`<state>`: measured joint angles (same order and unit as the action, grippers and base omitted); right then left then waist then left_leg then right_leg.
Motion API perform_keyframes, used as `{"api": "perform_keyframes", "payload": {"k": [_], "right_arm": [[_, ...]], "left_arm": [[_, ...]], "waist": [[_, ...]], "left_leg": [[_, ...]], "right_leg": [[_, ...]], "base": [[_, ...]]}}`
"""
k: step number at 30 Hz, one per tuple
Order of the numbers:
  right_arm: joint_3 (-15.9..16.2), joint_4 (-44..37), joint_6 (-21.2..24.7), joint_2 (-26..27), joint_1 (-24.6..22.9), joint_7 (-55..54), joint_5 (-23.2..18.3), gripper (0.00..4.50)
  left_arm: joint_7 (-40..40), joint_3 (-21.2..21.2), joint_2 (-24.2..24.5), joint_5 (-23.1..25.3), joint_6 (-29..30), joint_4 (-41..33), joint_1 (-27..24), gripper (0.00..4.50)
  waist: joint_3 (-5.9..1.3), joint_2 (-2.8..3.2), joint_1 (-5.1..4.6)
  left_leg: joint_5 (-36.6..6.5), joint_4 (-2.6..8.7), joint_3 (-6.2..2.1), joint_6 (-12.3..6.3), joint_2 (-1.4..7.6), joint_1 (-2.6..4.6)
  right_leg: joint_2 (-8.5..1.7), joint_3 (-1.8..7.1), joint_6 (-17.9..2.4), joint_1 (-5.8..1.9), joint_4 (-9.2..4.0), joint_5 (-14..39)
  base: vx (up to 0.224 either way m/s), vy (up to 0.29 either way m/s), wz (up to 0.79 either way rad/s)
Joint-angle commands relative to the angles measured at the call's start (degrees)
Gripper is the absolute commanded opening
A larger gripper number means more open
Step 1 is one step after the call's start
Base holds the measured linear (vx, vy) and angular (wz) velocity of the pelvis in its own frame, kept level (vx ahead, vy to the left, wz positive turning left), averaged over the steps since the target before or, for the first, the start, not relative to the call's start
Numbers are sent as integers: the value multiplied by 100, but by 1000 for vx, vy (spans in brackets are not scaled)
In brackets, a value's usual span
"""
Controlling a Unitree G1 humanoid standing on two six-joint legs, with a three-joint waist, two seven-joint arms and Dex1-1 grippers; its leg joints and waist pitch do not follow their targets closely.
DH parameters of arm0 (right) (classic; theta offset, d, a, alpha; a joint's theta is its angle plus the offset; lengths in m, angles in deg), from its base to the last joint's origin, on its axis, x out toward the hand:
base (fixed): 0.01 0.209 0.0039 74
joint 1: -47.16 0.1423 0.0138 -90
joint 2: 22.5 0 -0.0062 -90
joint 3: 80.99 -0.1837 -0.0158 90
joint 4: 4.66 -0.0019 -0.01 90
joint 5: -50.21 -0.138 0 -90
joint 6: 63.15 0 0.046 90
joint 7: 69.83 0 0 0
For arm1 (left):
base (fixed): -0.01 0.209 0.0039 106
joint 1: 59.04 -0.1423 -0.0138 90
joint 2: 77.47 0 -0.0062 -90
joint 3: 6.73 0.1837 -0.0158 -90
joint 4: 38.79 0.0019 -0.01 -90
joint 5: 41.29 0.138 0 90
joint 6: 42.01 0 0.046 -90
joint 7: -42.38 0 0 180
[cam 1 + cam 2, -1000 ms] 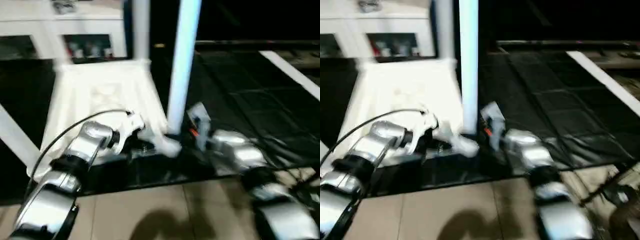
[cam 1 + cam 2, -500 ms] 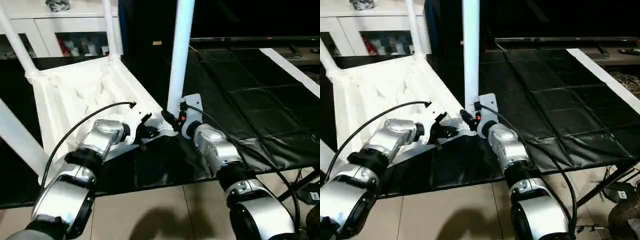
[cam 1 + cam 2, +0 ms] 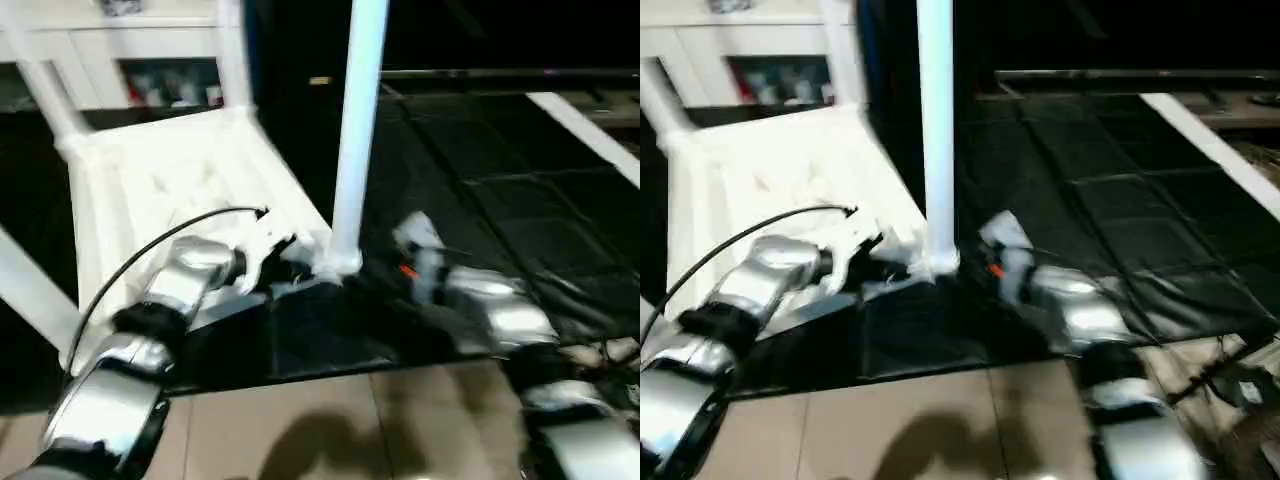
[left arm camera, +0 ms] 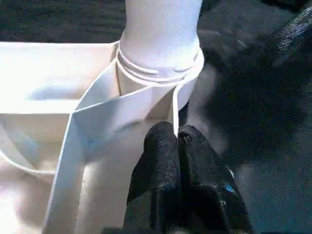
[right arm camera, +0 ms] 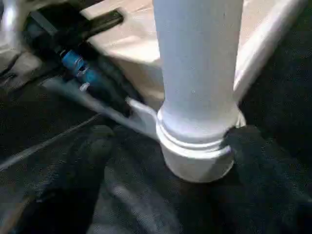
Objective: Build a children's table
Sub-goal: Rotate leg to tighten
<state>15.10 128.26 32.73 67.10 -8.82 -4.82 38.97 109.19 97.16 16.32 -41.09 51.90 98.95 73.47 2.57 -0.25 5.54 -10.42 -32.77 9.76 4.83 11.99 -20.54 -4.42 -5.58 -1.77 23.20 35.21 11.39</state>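
No legible text, labels, brand marks, nos. or signs in any view. Table top [image 3: 160,180] and legs: plain white, unmarked.

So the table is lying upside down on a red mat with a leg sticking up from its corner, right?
Almost. The mat is black, not red, as the left eye view shows. The rest holds: the table lies upside down on it, with a leg sticking up from its corner.
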Motion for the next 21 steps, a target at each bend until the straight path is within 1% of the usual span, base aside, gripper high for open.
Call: {"api": "perform_keyframes", "payload": {"k": [1, 2, 3, 4, 5, 6, 7, 8, 9, 10, 12, 13, 14, 15, 16, 19, 21], "right_arm": [[154, -163, -148, -154, 12, 569, -19, 433], [203, -172, -234, -243, 17, 785, 1, 433], [308, -226, -337, -398, 44, 1328, -12, 433], [327, -236, -335, -426, 57, 1452, -23, 433], [358, -247, -317, -458, 85, 1643, -51, 433], [398, -239, -306, -480, 133, 1840, -75, 433], [449, -216, -329, -498, 176, 1994, -82, 433], [451, -215, -330, -499, 178, 2001, -82, 433], [501, -166, -375, -510, 232, 2166, -72, 433], [526, -119, -392, -512, 273, 2272, -58, 433], [584, 36, -476, -465, 387, 2425, -11, 433], [584, 36, -476, -465, 387, 2425, -11, 433], [617, 230, -609, -365, 500, 2473, 44, 407], [639, 283, -630, -333, 525, 2500, 65, 407], [653, 324, -644, -312, 542, 2538, 83, 407], [673, 388, -638, -241, 565, 2572, 108, 364], [695, 441, -579, -162, 598, 2682, 73, 358]], "left_arm": [[621, 291, 5, -10, -173, -306, -124, 0], [770, 346, 49, -1, -222, -361, -164, 0], [1085, 479, 153, 11, -301, -506, -271, 0], [1150, 505, 174, 10, -308, -537, -292, 0], [1250, 549, 205, 9, -333, -587, -325, 0], [1365, 610, 242, 12, -357, -655, -363, 0], [1472, 671, 284, 19, -380, -743, -408, 0], [1477, 674, 286, 19, -381, -747, -410, 0], [1604, 742, 329, 25, -399, -851, -459, 0], [1688, 779, 355, 29, -402, -926, -492, 0], [1861, 869, 414, 53, -408, -1108, -564, 0], [1861, 869, 414, 53, -408, -1108, -564, 0], [1970, 949, 465, 104, -441, -1224, -607, 0], [1965, 964, 473, 128, -463, -1234, -611, 0], [1956, 972, 479, 142, -474, -1242, -615, 0], [1946, 974, 484, 147, -480, -1260, -623, 0], [1965, 978, 505, 128, -434, -1364, -662, 0]], "waist": [[-402, 29, 39], [-392, 27, 83], [-392, 35, 102], [-383, 35, 130], [-380, 36, 143], [-373, 10, 162], [-369, 19, 168], [-365, 12, 192], [-361, -6, 205], [-369, -1, 223], [-367, -16, 234], [-370, -8, 234], [-374, -10, 244], [-373, -9, 241], [-377, -12, 245], [-385, -11, 250], [-384, -3, 245]], "left_leg": [[-438, 246, 10, -712, 165, 3], [-575, 248, 15, -666, 183, 24], [-619, 249, 13, -649, 186, 25], [-682, 256, 21, -623, 195, 47], [-704, 258, 19, -608, 192, 45], [-761, 265, 22, -587, 195, 52], [-803, 269, 17, -570, 196, 50], [-854, 279, 13, -493, 196, 40], [-849, 282, 19, -472, 195, 48], [-857, 280, 17, -450, 201, 65], [-794, 281, 16, -437, 203, 48], [-756, 282, 10, -427, 205, 46], [-730, 276, 16, -417, 206, 51], [-717, 275, 15, -423, 199, 39], [-698, 274, 18, -424, 198, 43], [-631, 270, 13, -435, 192, 41], [-638, 266, 8, -453, 192, 29]], "right_leg": [[-405, 310, -1625, -412, -287, -479], [-410, 311, -1641, -392, -290, -338], [-413, 311, -1630, -392, -290, -275], [-408, 318, -1623, -373, -301, -191], [-404, 317, -1620, -377, -297, -168], [-405, 319, -1598, -371, -303, -69], [-413, 318, -1593, -372, -305, 11], [-432, 324, -1516, -382, -328, 252], [-430, 326, -1491, -374, -338, 310], [-435, 329, -1483, -358, -330, 364], [-439, 330, -1442, -363, -329, 425], [-439, 328, -1451, -362, -313, 402], [-438, 332, -1476, -346, -304, 358], [-435, 329, -1473, -352, -303, 349], [-433, 329, -1472, -352, -304, 307], [-425, 323, -1465, -358, -285, 222], [-431, 322, -1459, -361, -280, 219]], "base": [[0, 0, 0], [0, 0, 0], [0, 0, 0], [0, 0, 0], [0, 0, 0], [0, 0, 0], [0, 0, 0], [0, 0, 0], [0, 0, 0], [0, 0, 0], [0, 0, 0], [0, 0, 0], [0, 0, 0], [0, 0, 0], [0, 0, 0], [0, 0, 0], [0, 0, 0]]}}
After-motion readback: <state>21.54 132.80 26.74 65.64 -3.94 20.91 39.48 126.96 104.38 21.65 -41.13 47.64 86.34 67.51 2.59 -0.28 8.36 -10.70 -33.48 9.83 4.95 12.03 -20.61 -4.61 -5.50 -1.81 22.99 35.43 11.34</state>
